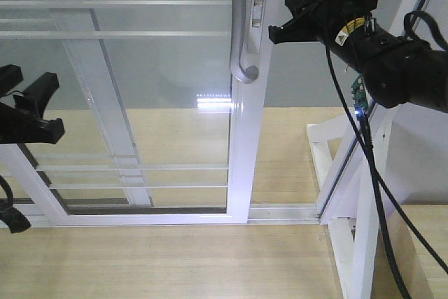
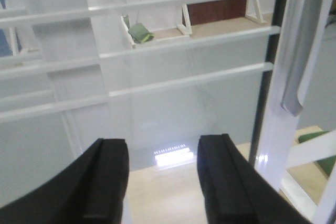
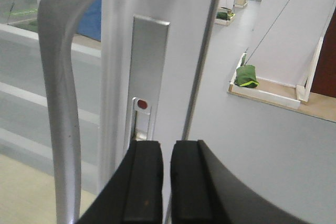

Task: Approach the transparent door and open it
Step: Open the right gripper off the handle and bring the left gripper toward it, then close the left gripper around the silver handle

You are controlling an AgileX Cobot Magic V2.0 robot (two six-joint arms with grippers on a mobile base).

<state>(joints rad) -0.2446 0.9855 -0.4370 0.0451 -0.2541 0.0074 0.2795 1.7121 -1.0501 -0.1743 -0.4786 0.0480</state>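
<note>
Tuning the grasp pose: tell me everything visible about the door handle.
The handle is a slim grey bar, metallic-looking. It runs upright along the white frame of the transparent door and curves in at top and bottom. A silvery lock plate with a red dot sits beside it. Nothing grips it. The right gripper, fingers closed to a thin gap, faces the plate.

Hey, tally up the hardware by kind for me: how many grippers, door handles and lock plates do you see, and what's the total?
Grippers: 2 (left gripper, right gripper)
Handle: 1
Lock plate: 1
Total: 4
</note>
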